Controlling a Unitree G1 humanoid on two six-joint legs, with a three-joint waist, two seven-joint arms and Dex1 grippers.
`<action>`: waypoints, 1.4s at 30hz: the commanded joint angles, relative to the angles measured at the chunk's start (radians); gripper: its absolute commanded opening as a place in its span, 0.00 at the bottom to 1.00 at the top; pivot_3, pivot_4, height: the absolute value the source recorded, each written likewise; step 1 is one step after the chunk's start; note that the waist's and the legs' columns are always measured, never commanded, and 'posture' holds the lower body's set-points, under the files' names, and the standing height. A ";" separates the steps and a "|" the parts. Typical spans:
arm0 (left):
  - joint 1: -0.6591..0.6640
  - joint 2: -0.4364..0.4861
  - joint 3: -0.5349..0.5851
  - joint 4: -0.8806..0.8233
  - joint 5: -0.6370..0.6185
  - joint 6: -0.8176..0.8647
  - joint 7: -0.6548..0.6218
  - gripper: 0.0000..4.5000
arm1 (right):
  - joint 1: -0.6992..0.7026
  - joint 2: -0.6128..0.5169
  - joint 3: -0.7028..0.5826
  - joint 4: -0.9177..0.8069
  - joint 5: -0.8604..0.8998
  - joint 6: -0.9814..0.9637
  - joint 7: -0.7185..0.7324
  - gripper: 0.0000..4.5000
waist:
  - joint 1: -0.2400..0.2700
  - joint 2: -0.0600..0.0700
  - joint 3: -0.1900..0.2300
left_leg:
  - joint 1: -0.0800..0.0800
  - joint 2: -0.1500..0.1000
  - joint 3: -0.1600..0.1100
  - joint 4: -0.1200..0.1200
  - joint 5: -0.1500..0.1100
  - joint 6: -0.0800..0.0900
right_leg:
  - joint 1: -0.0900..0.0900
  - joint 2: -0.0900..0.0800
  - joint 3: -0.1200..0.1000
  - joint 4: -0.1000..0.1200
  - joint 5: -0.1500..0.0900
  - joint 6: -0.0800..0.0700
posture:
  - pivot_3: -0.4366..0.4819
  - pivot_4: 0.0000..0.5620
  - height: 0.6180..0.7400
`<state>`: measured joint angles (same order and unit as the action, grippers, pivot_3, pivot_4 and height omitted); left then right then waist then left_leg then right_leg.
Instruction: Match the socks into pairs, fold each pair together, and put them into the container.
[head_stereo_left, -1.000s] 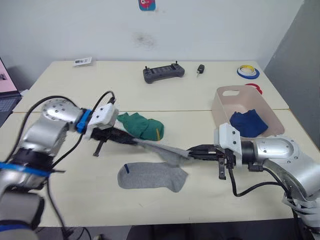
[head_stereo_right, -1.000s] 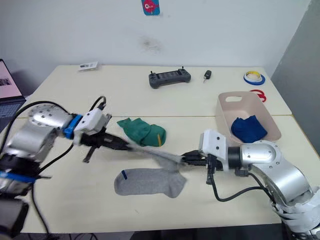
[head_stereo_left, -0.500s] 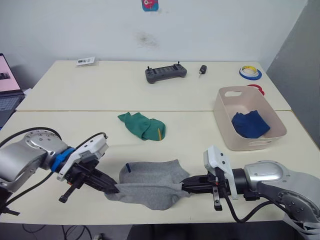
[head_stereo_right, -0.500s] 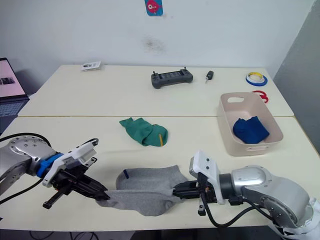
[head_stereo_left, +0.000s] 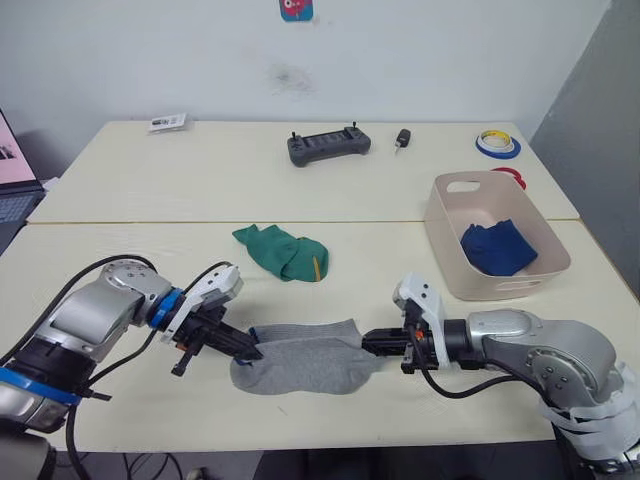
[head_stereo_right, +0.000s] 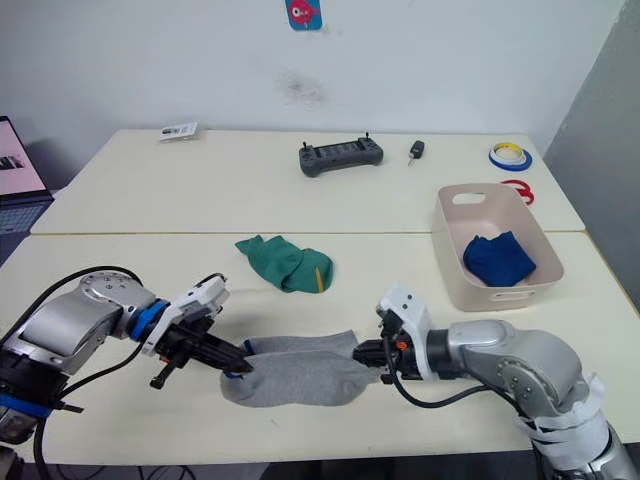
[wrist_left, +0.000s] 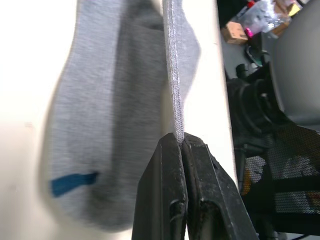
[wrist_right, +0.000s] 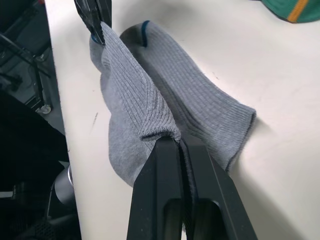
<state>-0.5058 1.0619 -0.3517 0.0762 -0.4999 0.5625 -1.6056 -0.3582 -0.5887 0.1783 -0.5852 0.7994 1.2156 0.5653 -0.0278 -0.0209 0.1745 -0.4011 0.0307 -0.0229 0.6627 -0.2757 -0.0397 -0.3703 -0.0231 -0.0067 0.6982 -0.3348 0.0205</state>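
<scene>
Two light grey socks lie near the table's front edge, one stacked on the other. My left gripper (head_stereo_left: 252, 351) is shut on the top grey sock (head_stereo_left: 305, 366) at its left end, and my right gripper (head_stereo_left: 372, 343) is shut on its right end. The lower grey sock (head_stereo_left: 310, 334) has a blue mark and peeks out behind. In the left wrist view the sock's edge (wrist_left: 172, 75) runs out from my closed fingertips (wrist_left: 178, 150). A green pair (head_stereo_left: 283, 252) lies bundled mid-table. The container (head_stereo_left: 452, 262), a pink-beige tub at the right, holds a blue pair (head_stereo_left: 497, 247).
A black controller (head_stereo_left: 326, 146) and a small black key fob (head_stereo_left: 401, 138) lie on the far table. Tape rolls (head_stereo_left: 497, 143) sit at the far right corner, a card (head_stereo_left: 165, 122) at the far left. A laptop (head_stereo_left: 12, 170) stands at the left edge.
Both grippers have carried the grey sock back from the table's front edge and laid it over the other grey sock. The camera view has shifted a little.
</scene>
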 joint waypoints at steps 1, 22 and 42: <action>-0.046 -0.011 -0.003 0.038 0.029 -0.002 -0.009 0.00 | -0.019 0.000 -0.027 0.006 0.004 0.013 -0.012 0.00 | 0.000 0.000 0.000 | 0.000 0.000 0.000 0.000 0.000 0.000 | 0.000 0.000 0.000 0.000 0.000 0.000 | 0.48 0.27 1.00; -0.163 -0.176 0.032 0.271 0.227 -0.073 -0.007 0.53 | -0.039 0.057 0.038 0.095 -0.136 -0.045 -0.045 0.30 | -0.001 0.000 0.000 | 0.000 0.000 0.000 0.000 0.000 0.000 | -0.001 0.000 0.000 0.001 0.000 0.000 | 0.48 0.27 1.00; 0.354 -0.171 0.550 -0.302 -0.120 0.375 0.406 0.81 | 0.170 -0.117 0.095 -0.180 -0.352 -0.503 0.105 0.69 | -0.001 0.000 0.000 | 0.000 0.009 0.000 0.001 0.000 0.000 | 0.001 0.000 0.005 0.000 0.000 0.000 | 0.48 0.27 1.00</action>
<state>-0.1726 0.9018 0.1502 -0.1761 -0.5938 0.9266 -1.2514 -0.1908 -0.7035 0.2680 -0.7375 0.4663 0.7437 0.6642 -0.0290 -0.0213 0.1742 -0.4007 0.0395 -0.0232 0.6632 -0.2756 -0.0399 -0.3692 -0.0235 -0.0006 0.6982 -0.3348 0.0205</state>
